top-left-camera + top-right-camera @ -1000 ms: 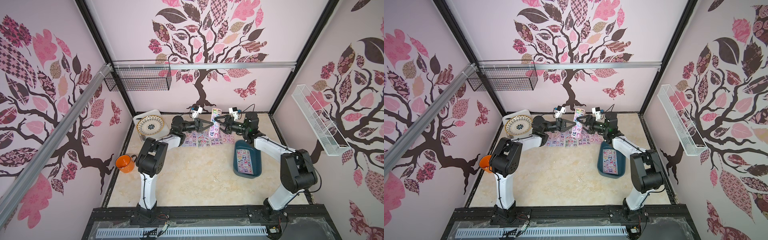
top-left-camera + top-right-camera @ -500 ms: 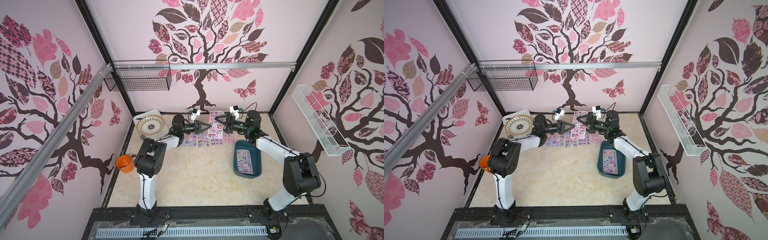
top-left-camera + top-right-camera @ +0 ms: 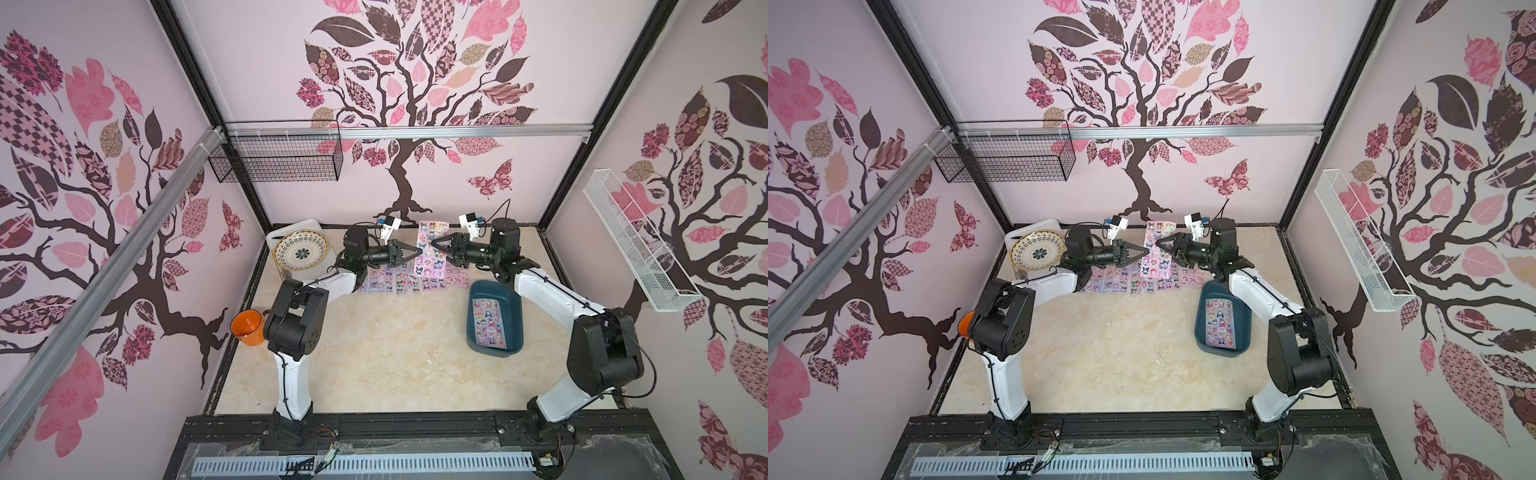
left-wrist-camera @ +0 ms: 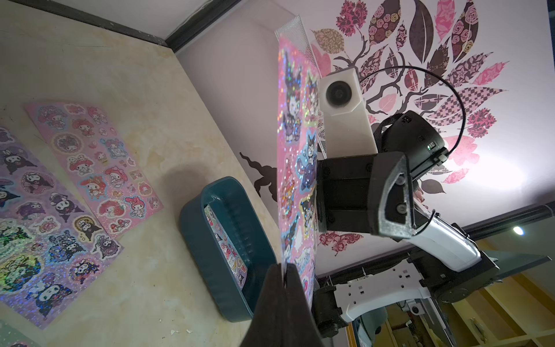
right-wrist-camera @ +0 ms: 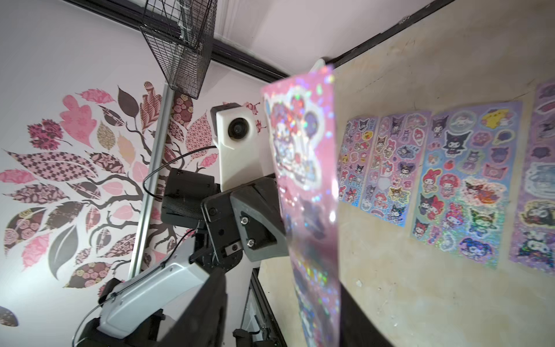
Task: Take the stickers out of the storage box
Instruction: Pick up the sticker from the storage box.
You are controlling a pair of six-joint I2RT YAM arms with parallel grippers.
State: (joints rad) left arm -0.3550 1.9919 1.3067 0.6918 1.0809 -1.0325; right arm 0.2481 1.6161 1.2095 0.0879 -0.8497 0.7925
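One sticker sheet (image 3: 433,235) hangs upright, pinched in the left pincer (image 3: 419,250)

The storage box (image 3: 472,328) sits at the right of the table (image 3: 374,353), beside the right arm, with one sheet (image 3: 489,322) flat inside it. Left of the box, at far centre, a row of sticker sheets (image 3: 395,283) lies side by side on the table. Above the row a further sheet (image 3: 434,230) stands upright between the left gripper (image 3: 419,250), on its left, and the right gripper (image 3: 436,244), on its right. Far left corner: plate (image 3: 300,250) on tray (image 3: 291,226). Cup (image 3: 248,328) at the left edge, nearer. Wire basket (image 3: 276,156) on the far wall, left; mesh basket (image 3: 631,241) on the right wall.
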